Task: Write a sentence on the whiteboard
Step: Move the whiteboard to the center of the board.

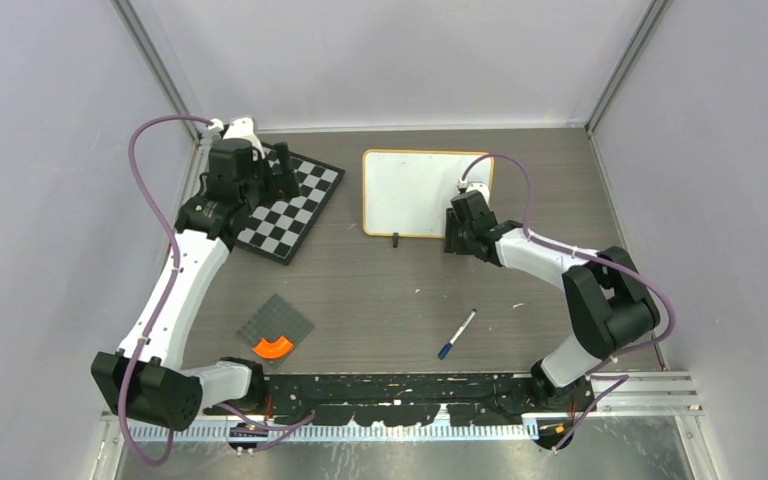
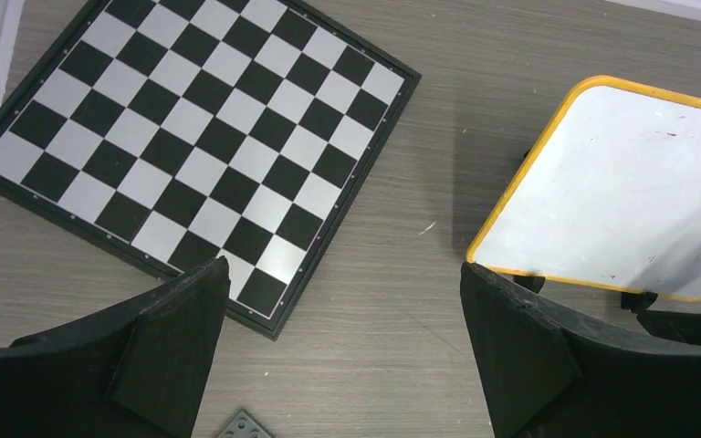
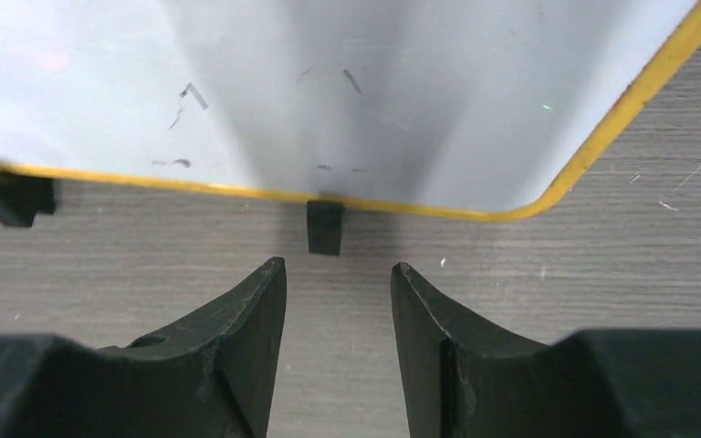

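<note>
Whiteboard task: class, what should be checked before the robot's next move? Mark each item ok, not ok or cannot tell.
1. Whiteboard lies flat on the table: ok.
2. Its surface is nearly blank, faint marks only: ok.
3. Pen in a hand: not ok; it lies on the table.
4. Pen uncapped: cannot tell.
5. Right hand open and empty: ok.
6. Left hand open and empty: ok.

Gloss over matt wood grain
Shines smooth, faintly scuffed white on the whiteboard [image 1: 415, 190]; matt grey wood-grain on the table [image 1: 380, 290]; slight sheen on the chessboard [image 1: 295, 205]; dull, grainy black plastic on fingers [image 3: 237, 365] of the right gripper [image 3: 338, 269].
</note>
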Robot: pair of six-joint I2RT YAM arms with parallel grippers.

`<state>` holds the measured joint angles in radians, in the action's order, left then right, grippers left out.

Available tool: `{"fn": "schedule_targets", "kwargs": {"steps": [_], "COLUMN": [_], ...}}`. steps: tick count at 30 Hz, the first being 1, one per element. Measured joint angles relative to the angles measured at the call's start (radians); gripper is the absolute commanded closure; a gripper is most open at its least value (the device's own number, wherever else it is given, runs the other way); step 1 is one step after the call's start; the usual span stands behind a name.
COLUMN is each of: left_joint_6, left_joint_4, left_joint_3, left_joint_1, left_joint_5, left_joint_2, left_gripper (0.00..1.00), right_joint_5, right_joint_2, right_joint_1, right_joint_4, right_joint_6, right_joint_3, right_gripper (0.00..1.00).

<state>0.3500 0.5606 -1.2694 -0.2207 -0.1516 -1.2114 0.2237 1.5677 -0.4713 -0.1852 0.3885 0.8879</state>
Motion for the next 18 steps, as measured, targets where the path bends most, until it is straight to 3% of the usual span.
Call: {"fn": "schedule_targets", "kwargs": {"steps": [10,15,18], "left_joint_6": [0.024,0.037,0.042], "left_joint_4": [0.036,0.042,0.044], "left_joint_3": [0.000,0.000,0.000], "left_joint_1": [0.021,0.031,0.037], "left_joint_5": [0.016,0.029,0.035], "left_joint_2": [-0.001,-0.004,-0.014], "left_gripper": [0.00,0.00,0.00], "right_joint_5": [0.054,0.066,0.067], "right_joint_2": [0.136,0.154,0.162], "right_joint_1": [-0.003,-0.003,-0.003], "right_joint_4": [0.066,0.087,0.089], "right_joint_6": [0.018,0.009,0.003], "right_joint_3": [0.034,0.048,0.057], "right_gripper": [0.55,0.68,0.81]}}
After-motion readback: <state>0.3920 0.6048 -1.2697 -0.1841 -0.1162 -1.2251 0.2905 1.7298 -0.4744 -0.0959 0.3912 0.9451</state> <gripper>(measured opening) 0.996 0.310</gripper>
